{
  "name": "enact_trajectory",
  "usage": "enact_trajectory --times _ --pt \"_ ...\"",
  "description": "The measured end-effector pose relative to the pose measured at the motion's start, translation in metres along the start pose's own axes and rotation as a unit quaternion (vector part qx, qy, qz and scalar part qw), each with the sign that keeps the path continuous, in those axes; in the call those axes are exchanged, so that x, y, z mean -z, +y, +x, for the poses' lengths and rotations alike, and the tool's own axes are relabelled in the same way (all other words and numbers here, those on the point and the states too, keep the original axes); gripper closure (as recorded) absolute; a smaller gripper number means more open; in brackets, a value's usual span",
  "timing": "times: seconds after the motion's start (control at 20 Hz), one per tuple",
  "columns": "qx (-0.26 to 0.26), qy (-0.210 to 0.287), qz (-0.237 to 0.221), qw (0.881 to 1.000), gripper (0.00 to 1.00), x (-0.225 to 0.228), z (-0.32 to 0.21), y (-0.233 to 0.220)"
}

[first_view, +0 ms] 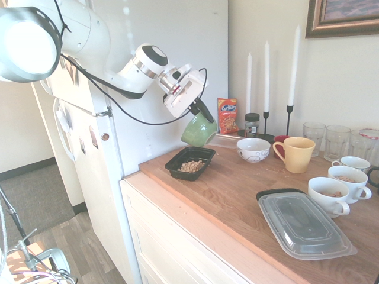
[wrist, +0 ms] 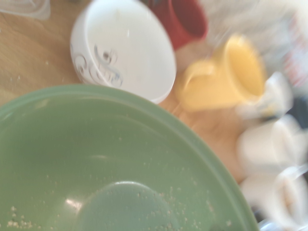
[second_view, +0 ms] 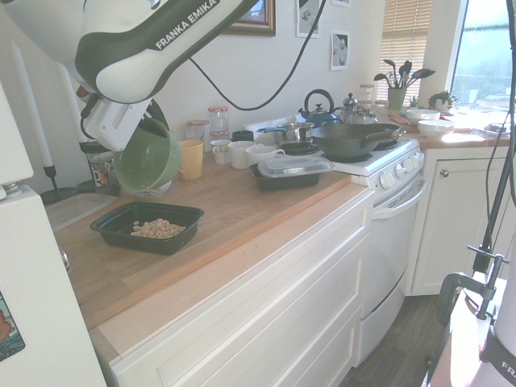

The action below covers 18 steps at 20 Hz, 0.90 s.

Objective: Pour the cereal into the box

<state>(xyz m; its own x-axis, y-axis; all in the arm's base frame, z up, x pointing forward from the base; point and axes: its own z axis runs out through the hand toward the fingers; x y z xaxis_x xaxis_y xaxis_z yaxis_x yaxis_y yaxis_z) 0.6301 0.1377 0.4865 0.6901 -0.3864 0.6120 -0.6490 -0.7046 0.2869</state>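
Note:
A heap of tan cereal (first_view: 191,166) (second_view: 157,228) lies in the black box (first_view: 177,164) (second_view: 121,236) at the counter's near-left end. Above and just behind the box my gripper (first_view: 199,110) (second_view: 139,121) is shut on the rim of a green bowl (first_view: 199,131) (second_view: 149,157) (wrist: 96,159), which hangs tilted in the air. The wrist view looks into the bowl, and only crumbs cling to its inside.
A white patterned bowl (first_view: 253,149) (wrist: 122,48), a yellow mug (first_view: 294,154) (wrist: 226,77), a red cup (wrist: 180,19), several white cups (first_view: 340,183) and glasses (first_view: 337,141) stand behind. A lidded black container (first_view: 305,225) sits near the front edge. Candles (first_view: 266,89) and a snack packet (first_view: 227,115) line the wall.

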Motion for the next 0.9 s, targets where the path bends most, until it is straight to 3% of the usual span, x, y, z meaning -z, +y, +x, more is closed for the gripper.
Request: enact_trajectory --times 0.2,0.45,0.65,0.9 --pt "-0.051 -0.119 0.044 0.991 1.0 -0.036 0.035 0.044" --pt "-0.137 -0.232 0.109 0.957 1.0 -0.086 0.056 0.092" --pt "-0.203 -0.287 0.159 0.922 1.0 -0.135 0.057 0.133" --pt "-0.217 -0.308 0.171 0.91 1.0 -0.175 0.045 0.157"
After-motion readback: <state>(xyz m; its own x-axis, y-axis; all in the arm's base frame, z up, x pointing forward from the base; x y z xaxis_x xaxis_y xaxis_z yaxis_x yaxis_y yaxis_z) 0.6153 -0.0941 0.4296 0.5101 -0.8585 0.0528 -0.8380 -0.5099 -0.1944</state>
